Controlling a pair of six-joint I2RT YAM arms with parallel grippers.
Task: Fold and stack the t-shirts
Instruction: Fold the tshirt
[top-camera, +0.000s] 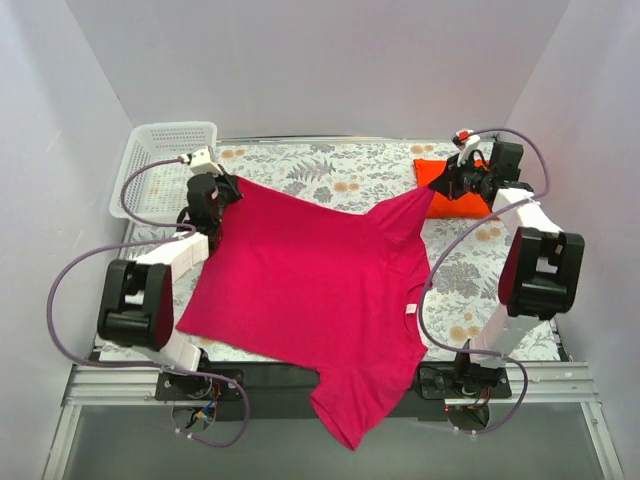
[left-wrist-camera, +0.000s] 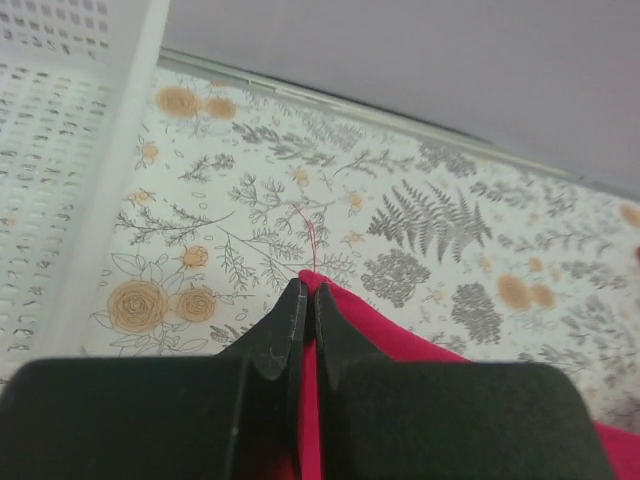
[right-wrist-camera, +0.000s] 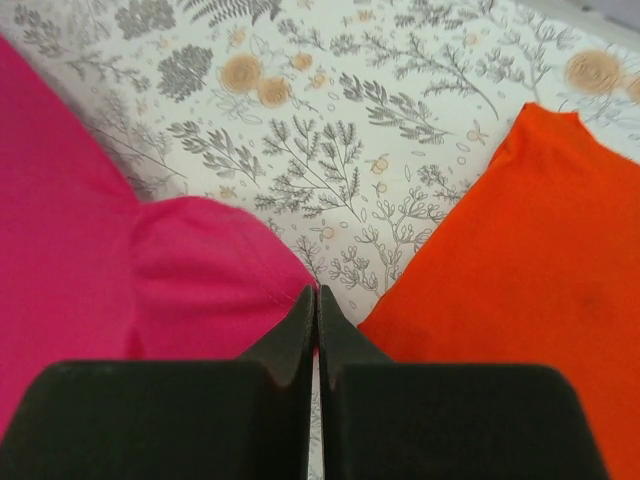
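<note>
**A:** Which step is this?

**B:** Spreading out, I'd judge. The left pincer (top-camera: 222, 190) is clenched on a far corner of the pink t-shirt (top-camera: 300, 290), just beside the basket (top-camera: 160, 150). The right pincer (top-camera: 442, 188) grips the other far corner, well apart from the basket.

**A:** And next?

**B:** Probably a fold, with both corners carried evenly.

**A:** Anything in the way?

**B:** The orange t-shirt (top-camera: 462, 207) lies folded across from the basket, right beside the right pincer. One sleeve (top-camera: 345, 415) hangs off the surface (top-camera: 330, 170).
</note>
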